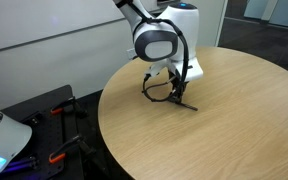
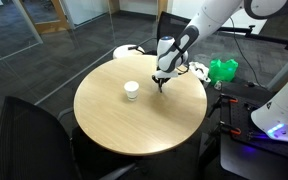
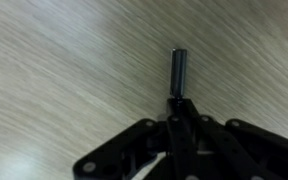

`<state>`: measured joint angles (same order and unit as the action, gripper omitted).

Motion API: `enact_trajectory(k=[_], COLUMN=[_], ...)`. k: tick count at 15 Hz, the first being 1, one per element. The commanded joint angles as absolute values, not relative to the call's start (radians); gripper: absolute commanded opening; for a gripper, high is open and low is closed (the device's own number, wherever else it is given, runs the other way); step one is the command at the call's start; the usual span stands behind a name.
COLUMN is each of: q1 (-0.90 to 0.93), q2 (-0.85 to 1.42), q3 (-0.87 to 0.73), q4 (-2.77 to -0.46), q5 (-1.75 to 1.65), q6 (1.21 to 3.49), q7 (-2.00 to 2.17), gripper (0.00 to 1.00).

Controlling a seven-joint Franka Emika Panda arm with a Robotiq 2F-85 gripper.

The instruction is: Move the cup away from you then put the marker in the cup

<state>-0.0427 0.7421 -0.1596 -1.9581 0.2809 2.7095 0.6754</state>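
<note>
The white cup (image 2: 131, 91) stands upright on the round wooden table (image 2: 134, 125), left of the arm in an exterior view. It does not show in the wrist view. My gripper (image 3: 176, 102) is shut on the dark marker (image 3: 177, 72), whose free end sticks out beyond the fingertips over the table. In both exterior views the gripper (image 1: 180, 97) (image 2: 162, 84) is low over the table, with the marker (image 1: 185, 105) slanting down from it to about the surface. The cup is about two hands' widths away from the gripper.
The wooden table (image 1: 234, 120) stands near the middle of one exterior view. A dark chair (image 2: 34, 135) stands at its near left. A green object (image 2: 222, 70) and black equipment with orange clamps (image 1: 54, 125) sit beyond the table's edge.
</note>
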Motion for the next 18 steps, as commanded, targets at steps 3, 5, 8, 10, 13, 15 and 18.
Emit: enact_trajectory(k=[3, 5, 8, 10, 13, 15, 18], q1=[-0.036, -0.035, -0.038, -0.037, -0.038, -0.039, -0.039], q2=[0.727, 0.730, 0.731, 0.727, 0.722, 0.718, 0.713], q3=[-0.154, -0.154, -0.151, -0.151, -0.152, -0.151, -0.153], q4=[-1.964, -1.961, -1.959, -1.962, -1.967, -1.971, -1.976], q5=[0.294, 0.293, 0.295, 0.295, 0.295, 0.297, 0.297], q6=[2.727, 2.723, 2.713, 2.712, 2.719, 2.720, 2.723], q7=[0.662, 0.662, 0.661, 0.661, 0.660, 0.659, 0.660], gripper=[0.00, 0.00, 0.23, 0.34, 0.56, 0.71, 0.84])
